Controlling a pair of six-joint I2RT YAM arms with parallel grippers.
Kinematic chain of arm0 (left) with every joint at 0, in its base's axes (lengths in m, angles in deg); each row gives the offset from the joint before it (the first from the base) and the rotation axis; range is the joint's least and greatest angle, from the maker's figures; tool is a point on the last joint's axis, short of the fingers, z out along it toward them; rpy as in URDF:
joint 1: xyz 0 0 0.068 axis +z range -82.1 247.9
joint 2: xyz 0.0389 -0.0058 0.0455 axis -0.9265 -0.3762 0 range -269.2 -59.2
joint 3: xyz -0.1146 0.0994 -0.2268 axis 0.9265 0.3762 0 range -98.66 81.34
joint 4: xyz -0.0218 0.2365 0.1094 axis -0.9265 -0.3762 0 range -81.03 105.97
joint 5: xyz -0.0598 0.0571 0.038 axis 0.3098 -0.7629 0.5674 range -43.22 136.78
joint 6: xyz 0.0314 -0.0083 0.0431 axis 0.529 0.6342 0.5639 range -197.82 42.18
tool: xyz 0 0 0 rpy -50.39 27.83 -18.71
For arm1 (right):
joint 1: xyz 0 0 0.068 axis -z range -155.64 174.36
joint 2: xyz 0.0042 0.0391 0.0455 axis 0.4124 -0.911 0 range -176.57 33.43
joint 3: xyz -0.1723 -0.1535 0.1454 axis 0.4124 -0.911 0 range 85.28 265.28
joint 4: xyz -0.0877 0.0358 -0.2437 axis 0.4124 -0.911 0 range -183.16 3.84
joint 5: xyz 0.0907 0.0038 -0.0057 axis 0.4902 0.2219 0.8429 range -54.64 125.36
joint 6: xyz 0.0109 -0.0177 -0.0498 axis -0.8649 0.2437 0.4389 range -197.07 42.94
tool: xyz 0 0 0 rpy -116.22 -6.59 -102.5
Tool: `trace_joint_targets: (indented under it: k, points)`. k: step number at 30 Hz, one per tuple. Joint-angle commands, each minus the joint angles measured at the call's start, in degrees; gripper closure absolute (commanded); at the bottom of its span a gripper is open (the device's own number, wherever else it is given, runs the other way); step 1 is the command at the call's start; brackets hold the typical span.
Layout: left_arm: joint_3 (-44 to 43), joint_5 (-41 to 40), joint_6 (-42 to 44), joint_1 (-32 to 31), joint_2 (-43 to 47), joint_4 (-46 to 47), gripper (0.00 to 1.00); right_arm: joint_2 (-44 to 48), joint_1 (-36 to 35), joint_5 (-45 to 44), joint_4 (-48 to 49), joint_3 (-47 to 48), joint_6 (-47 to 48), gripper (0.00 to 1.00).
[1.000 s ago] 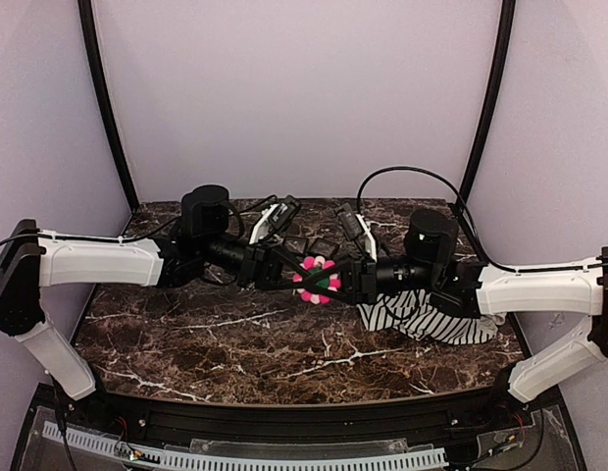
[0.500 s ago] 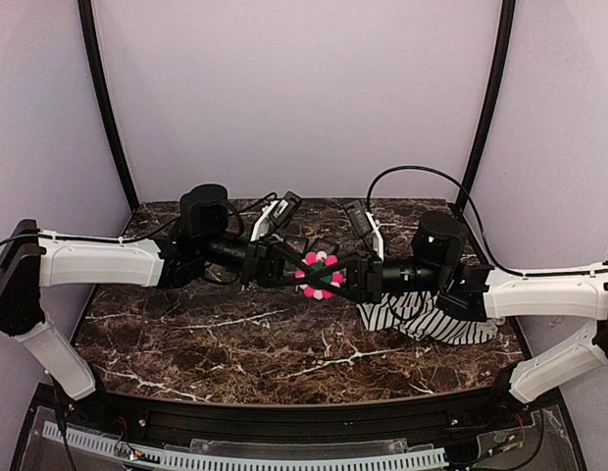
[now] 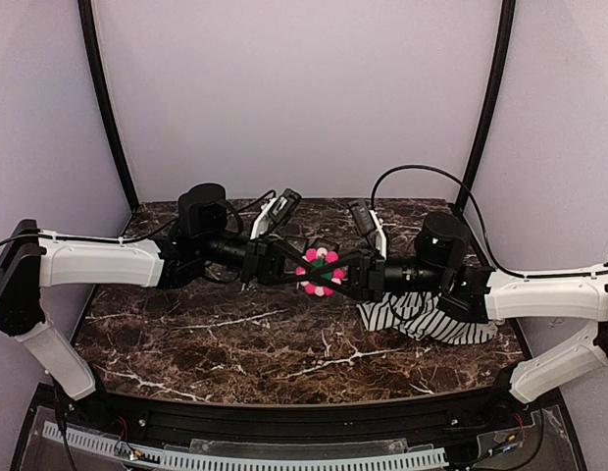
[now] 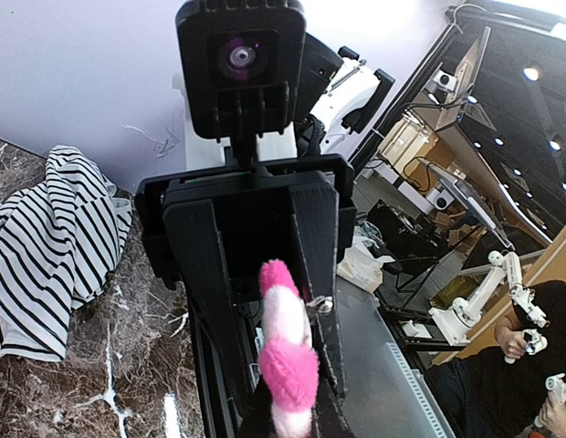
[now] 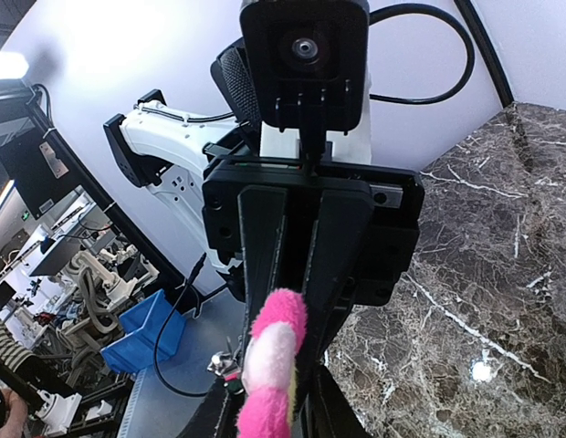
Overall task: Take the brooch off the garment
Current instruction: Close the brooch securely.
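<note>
Marble table (image 3: 235, 343), garment (image 3: 433, 321) crumpled under my right arm (image 3: 539, 291), pink-white brooch (image 3: 318, 272) midair, left gripper (image 3: 306, 267) pinching it, right gripper (image 3: 331, 276) hold unclear.

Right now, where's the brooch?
Top view, centre: the brooch hangs mid-air between the left gripper and right gripper, the garment beneath the right arm.

table (image 3: 235, 343): dark marble | walls (image 3: 304, 98): lilac | poles (image 3: 101, 98): black | bin (image 5: 151, 342): blue
</note>
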Motion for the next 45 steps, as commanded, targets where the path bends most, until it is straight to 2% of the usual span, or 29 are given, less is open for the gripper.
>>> trace_joint_targets:
  k: [1,36,45]
  points:
    - [1.33,-0.55,0.29,0.98,1.07,-1.66,0.99,2.84,0.60,-1.07,5.05,-1.03,0.02,0.76]
    - [0.62,-3.83,2.83,2.07,1.04,-6.56,0.99,1.53,0.79,-1.96,3.75,0.12,0.37,0.76]
    - [0.78,-3.51,3.12,2.07,1.37,-6.40,0.99,1.34,0.88,-3.63,1.45,0.93,0.63,0.79]
